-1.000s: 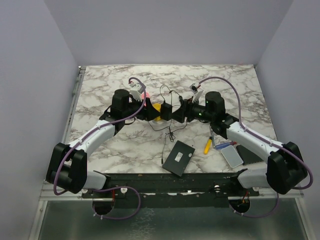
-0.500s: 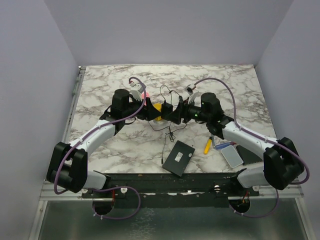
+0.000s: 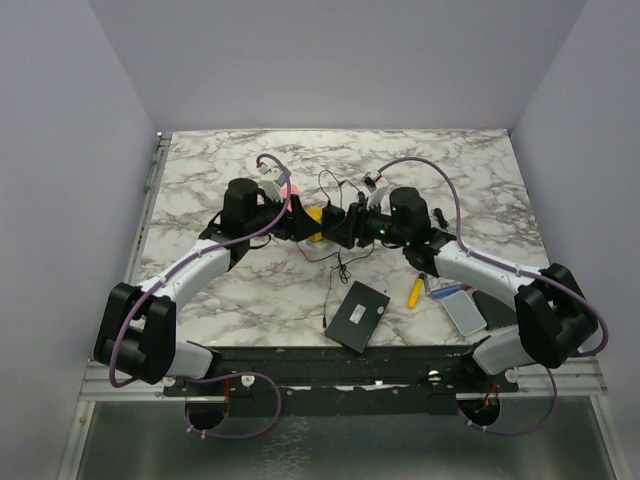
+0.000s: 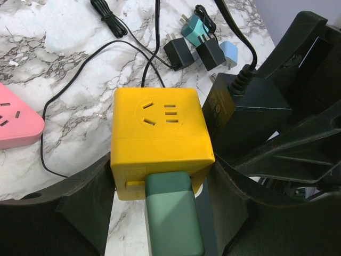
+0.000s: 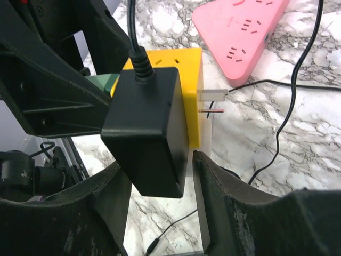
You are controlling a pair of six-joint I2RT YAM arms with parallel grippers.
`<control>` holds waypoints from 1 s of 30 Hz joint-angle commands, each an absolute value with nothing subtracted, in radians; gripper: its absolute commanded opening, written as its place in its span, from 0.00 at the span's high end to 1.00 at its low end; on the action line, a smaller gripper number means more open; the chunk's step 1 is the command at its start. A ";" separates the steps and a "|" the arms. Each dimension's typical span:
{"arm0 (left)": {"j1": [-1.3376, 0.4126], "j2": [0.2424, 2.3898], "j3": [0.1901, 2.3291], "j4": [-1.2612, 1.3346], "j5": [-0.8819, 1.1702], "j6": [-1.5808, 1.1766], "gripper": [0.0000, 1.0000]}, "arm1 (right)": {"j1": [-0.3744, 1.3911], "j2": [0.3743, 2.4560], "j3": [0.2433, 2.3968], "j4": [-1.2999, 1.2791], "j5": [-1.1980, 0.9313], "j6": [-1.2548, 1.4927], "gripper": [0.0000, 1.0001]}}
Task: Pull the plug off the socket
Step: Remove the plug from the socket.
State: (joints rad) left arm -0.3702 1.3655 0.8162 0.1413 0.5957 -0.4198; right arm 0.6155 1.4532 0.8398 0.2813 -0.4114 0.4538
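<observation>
Mid-table in the top view, the yellow socket cube (image 4: 160, 138) is clamped in the left gripper (image 4: 162, 184), a finger tight against each side edge. The black plug (image 5: 146, 130) sits seated in the cube's 3 o'clock face. The right gripper (image 5: 160, 170) straddles it, its fingers hard by the plug's edges, though I cannot tell whether they press. A green plug (image 4: 173, 218) fills the cube's 9 o'clock face. The pink power strip (image 5: 240, 26) lies just beside at 11 o'clock, with small chargers (image 4: 202, 42) and thin cords near 12. Bare marble table (image 3: 480, 170) spreads toward 1 o'clock, its edges well apart from the cube.
</observation>
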 commanded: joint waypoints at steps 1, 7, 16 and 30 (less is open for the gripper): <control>-0.367 1.364 0.819 0.229 0.646 -0.431 1.00 | 0.624 1.468 0.881 0.292 -0.366 0.447 0.47; -0.367 1.366 0.819 0.229 0.647 -0.430 1.00 | 0.625 1.485 0.906 0.270 -0.362 0.434 0.50; -0.367 1.363 0.821 0.228 0.650 -0.420 1.00 | 0.625 1.487 0.919 0.225 -0.357 0.410 0.83; -0.367 1.343 0.837 0.175 0.652 -0.358 1.00 | 0.615 1.518 1.021 0.070 -0.626 0.315 1.00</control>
